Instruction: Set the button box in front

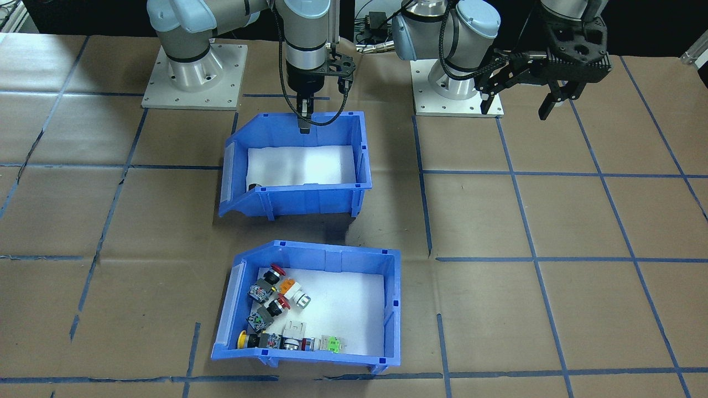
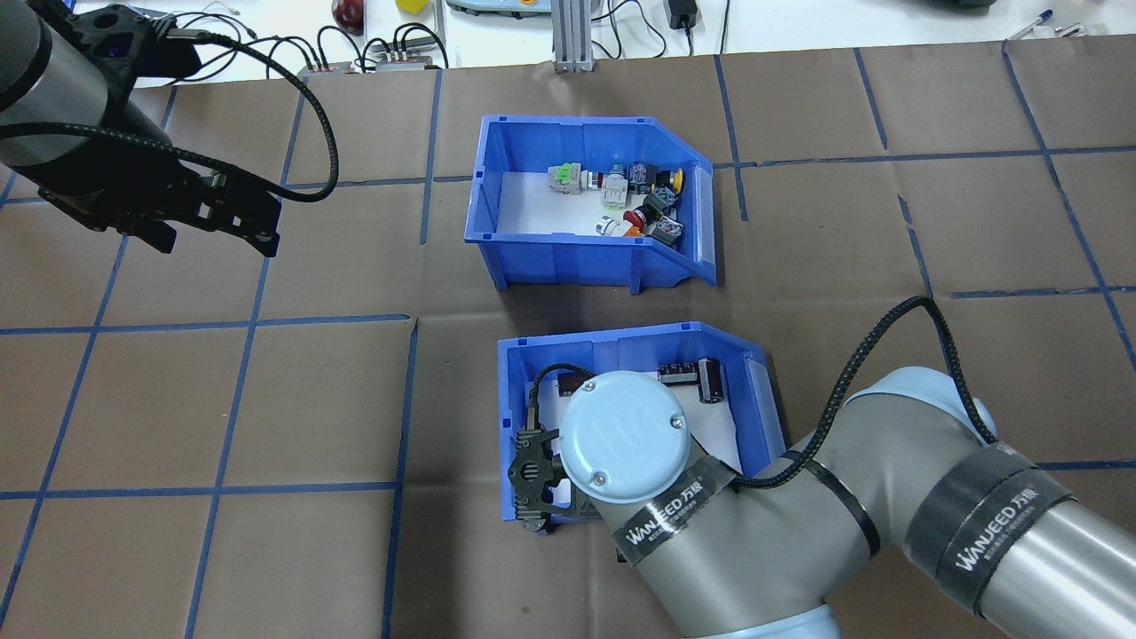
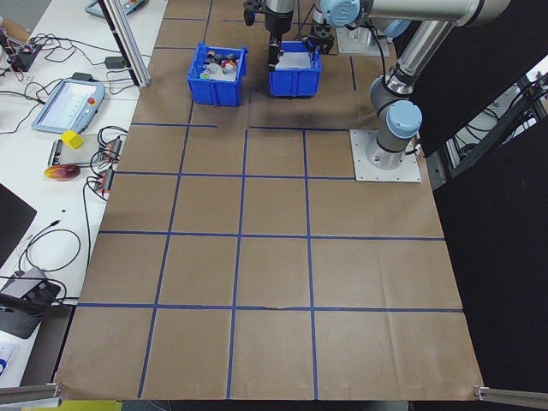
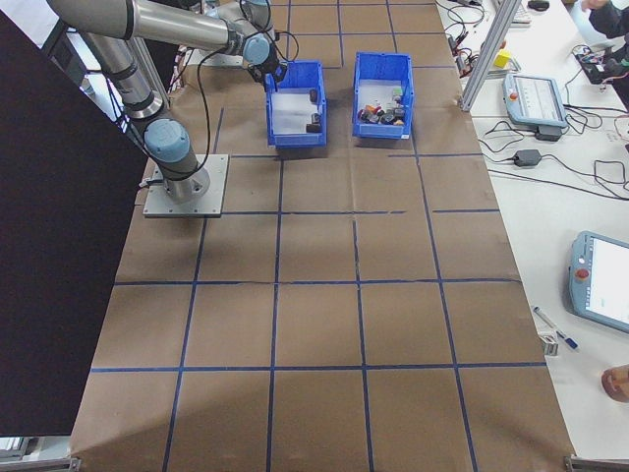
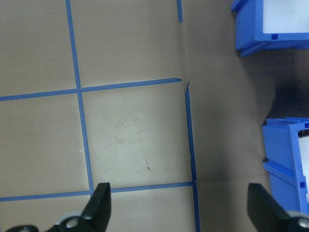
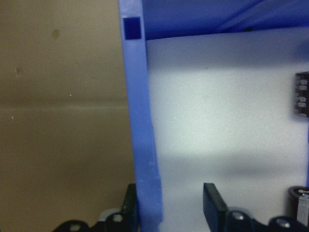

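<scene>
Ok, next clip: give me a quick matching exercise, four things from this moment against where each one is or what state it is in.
Things:
1. button box
2. second blue bin
3. left end effector
4. right end effector

Places or states:
A. open, hanging over bare brown paper, away from both bins
B. far from the robot's bases, holding colourful push buttons
C. fingers astride a bin's side wall, one inside and one outside
D. nearer the robot's bases, white liner with a few dark cylindrical parts

Pairs: 1-B, 2-D, 3-A, 4-C
</scene>
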